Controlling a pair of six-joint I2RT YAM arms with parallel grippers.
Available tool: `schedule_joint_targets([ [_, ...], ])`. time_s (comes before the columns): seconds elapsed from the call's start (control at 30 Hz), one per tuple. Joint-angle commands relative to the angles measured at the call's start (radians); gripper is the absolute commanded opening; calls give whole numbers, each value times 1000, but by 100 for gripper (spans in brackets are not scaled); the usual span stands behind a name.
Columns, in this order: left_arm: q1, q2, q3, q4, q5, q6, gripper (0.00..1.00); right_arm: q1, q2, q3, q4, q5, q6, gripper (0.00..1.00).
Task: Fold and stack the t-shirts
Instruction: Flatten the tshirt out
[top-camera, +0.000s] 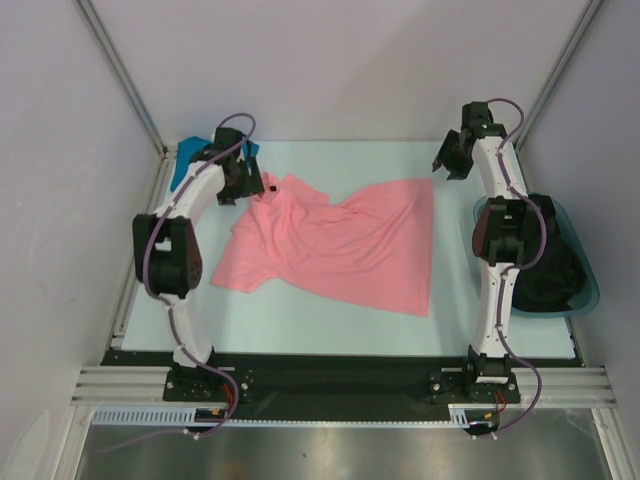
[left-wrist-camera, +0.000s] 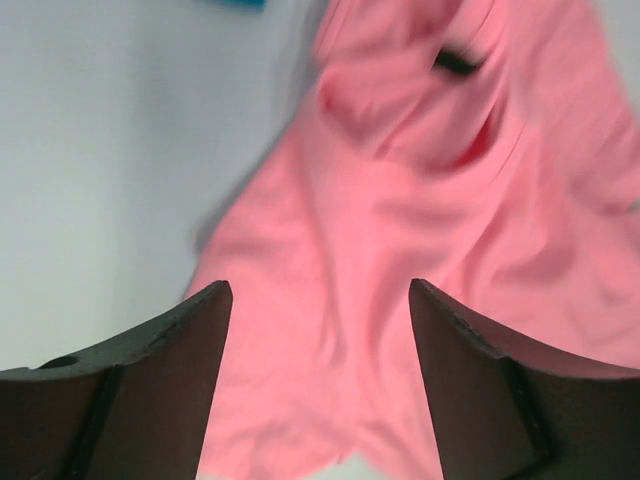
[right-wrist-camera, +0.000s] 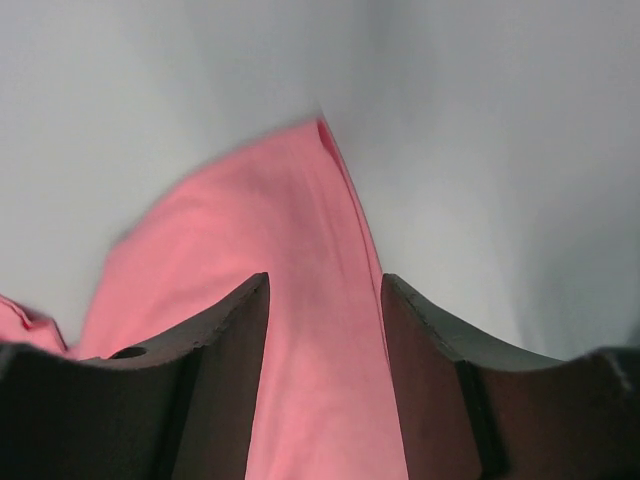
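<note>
Both claws stand apart and empty. The left claw (left-wrist-camera: 320, 290) hovers over the collar end of the salmon pink t-shirt (top-camera: 340, 245), and the right claw (right-wrist-camera: 325, 280) hangs above its far hem corner. The shirt lies rumpled and unfolded in the middle of the table (top-camera: 330, 325), its long axis running side to side, collar toward the left arm, hem toward the right. The teal-blue t-shirt (top-camera: 183, 158) sits folded in the far left corner. By my reckoning nothing else is folded or stacked yet.
</note>
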Motion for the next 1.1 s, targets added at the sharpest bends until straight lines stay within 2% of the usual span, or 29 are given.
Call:
schedule_joint_targets([
  [0.0, 27, -291, -246, 40, -18, 12, 76, 26, -198, -131, -94, 42, -5, 54],
  [0.07, 53, -374, -429, 60, -12, -11, 70, 69, -315, -293, -79, 48, -17, 53],
  [0.17, 111, -491, -621, 62, 2, -54, 62, 132, -438, -518, -2, 39, -29, 52],
  [0.23, 131, -535, -690, 65, 11, -97, 58, 178, -532, -619, 29, 14, -26, 51],
  [0.27, 180, -543, -746, 69, 22, -112, 58, 190, -557, -703, 35, 2, -29, 51],
  [0.4, 251, -552, -845, 120, 101, -183, 57, 253, -671, -887, 53, -19, -31, 50],
  [0.5, 289, -539, -888, 174, 134, -195, 49, 273, -719, -1017, 81, -48, -25, 49],
  [0.53, 295, -532, -891, 172, 128, -194, 44, 273, -727, -1035, 81, -47, -23, 49],
  [0.6, 307, -523, -903, 181, 129, -191, 42, 273, -738, -1061, 81, -49, -25, 49],
  [1.07, 324, -558, -997, 209, 83, -183, 45, 267, -776, -1076, 84, -53, -17, 49],
])
